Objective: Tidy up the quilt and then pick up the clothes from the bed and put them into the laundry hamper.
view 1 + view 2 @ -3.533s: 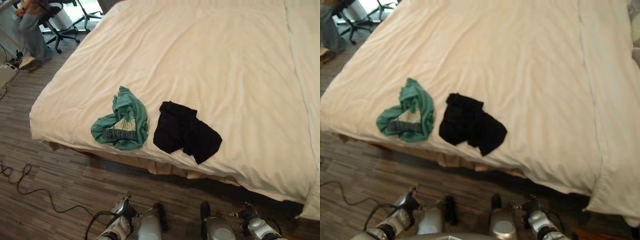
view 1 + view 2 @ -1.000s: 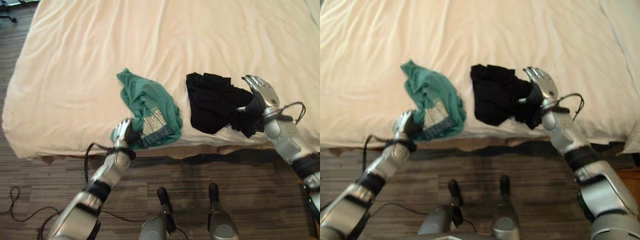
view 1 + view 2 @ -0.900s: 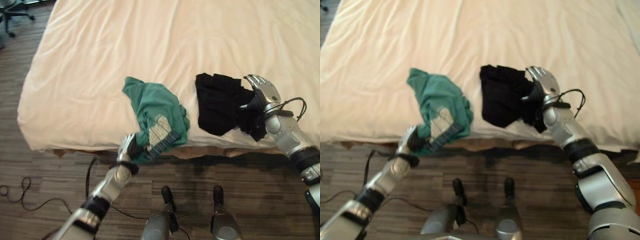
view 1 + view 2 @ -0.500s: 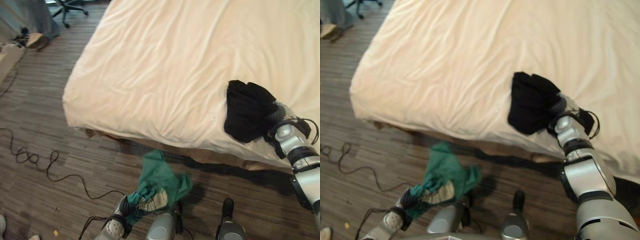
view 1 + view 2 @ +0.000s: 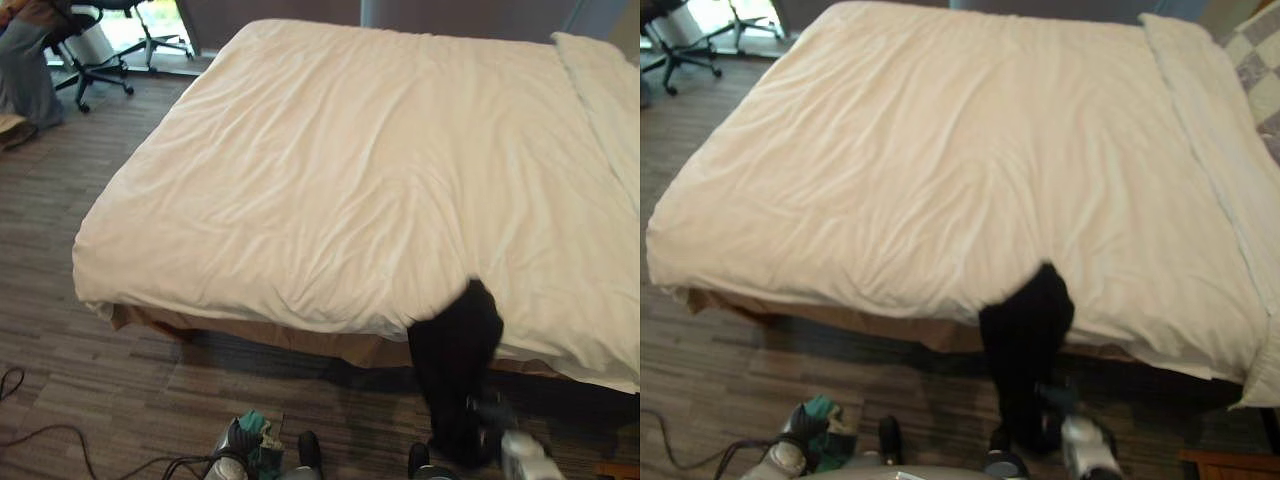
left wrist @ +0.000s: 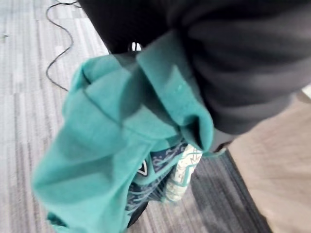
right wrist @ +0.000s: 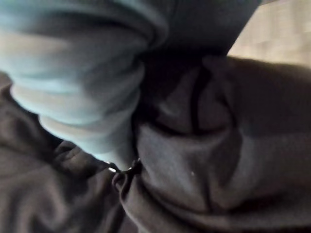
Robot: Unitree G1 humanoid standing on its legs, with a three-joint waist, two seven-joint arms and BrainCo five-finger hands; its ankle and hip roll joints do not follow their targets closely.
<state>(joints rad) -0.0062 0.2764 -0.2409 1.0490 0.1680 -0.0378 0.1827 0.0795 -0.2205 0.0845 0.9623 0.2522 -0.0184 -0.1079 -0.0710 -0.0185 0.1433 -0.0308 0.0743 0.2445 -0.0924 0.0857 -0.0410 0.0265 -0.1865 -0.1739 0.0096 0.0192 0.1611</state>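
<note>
The bed (image 5: 330,330) takes up most of the scene, and its cream quilt (image 5: 380,170) is spread flat across it with only light creases, so the tidying of the quilt can be judged done. No clothes are left lying on top of the quilt. A black garment (image 5: 455,370) is draped over the near edge of the bed toward the right, its upper end just at the quilt's edge and the rest hanging down toward the floor (image 5: 90,390); its lower end is gathered at the right hand (image 5: 492,432), and those fingers are curled into the cloth, buried in dark folds in the right wrist view. A green garment (image 6: 116,145) is bunched low at the near left, off the bed, at the left hand (image 5: 232,452); its fingers are closed on the cloth, which covers them. An office chair (image 5: 110,45) stands at the far left beside a person's legs (image 5: 25,75). Both garments remain to be carried to the hamper and dropped in.
</note>
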